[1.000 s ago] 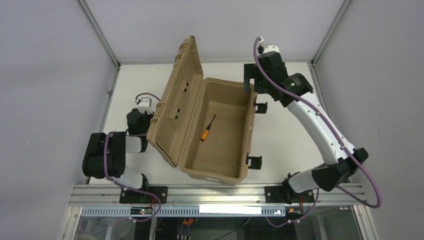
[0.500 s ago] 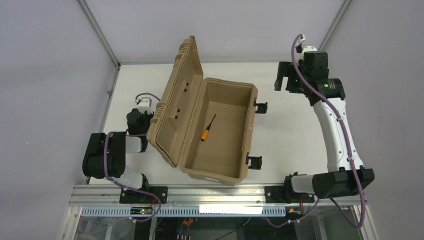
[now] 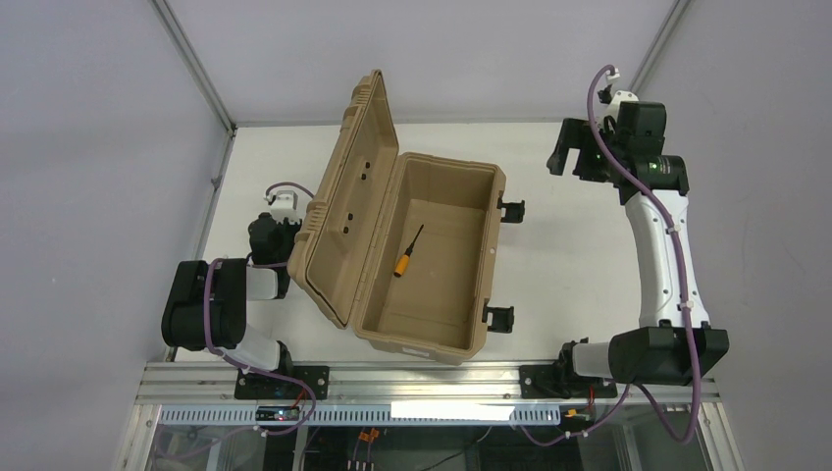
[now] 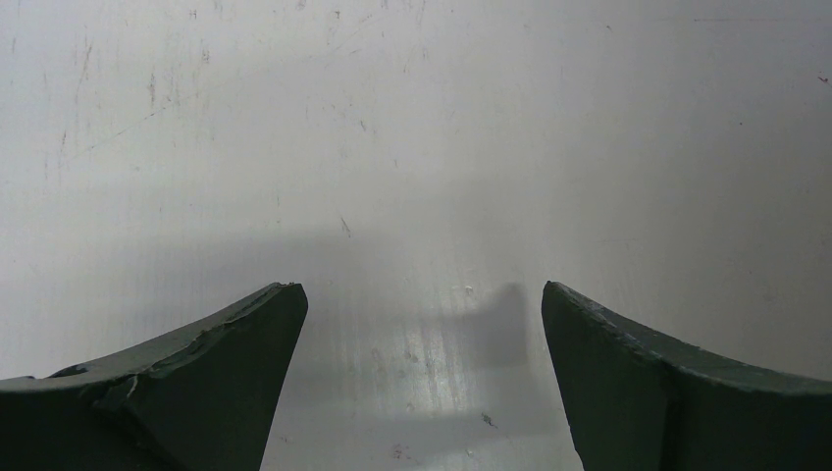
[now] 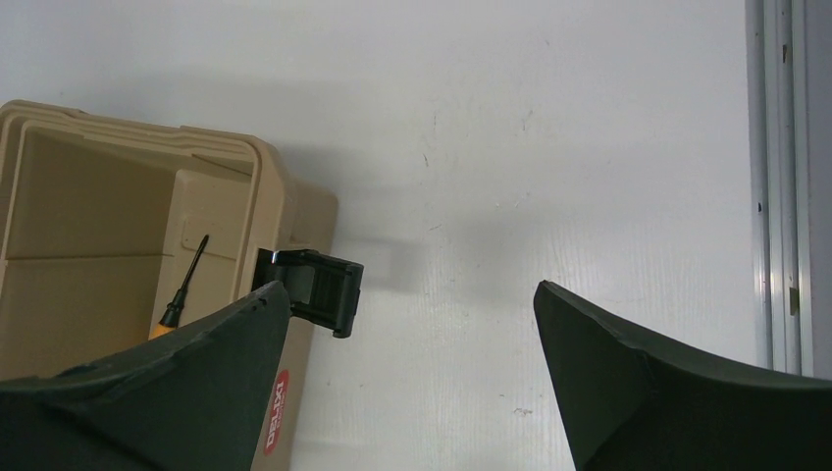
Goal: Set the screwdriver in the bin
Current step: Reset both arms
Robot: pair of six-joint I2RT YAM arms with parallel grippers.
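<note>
The screwdriver (image 3: 407,251) lay flat inside the bin (image 3: 417,343). Light and rigid, it was probably best pinched at the stubby orange handle. The right pincer (image 5: 412,289) gaped empty beside the bin, and the left pincer (image 4: 417,289) was spread wide too.

Table (image 3: 574,265): white, scuffed
Directly on it: tan bin (image 3: 417,343), left of middle, lid (image 3: 348,211) swung open, black latches (image 3: 498,318) toward the right arm

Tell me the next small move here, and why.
Probably fold the right gripper back toward its base and stop: the screwdriver already lies on the floor of the bin, and the right gripper is open, empty and off to the bin's side over the table.
</note>
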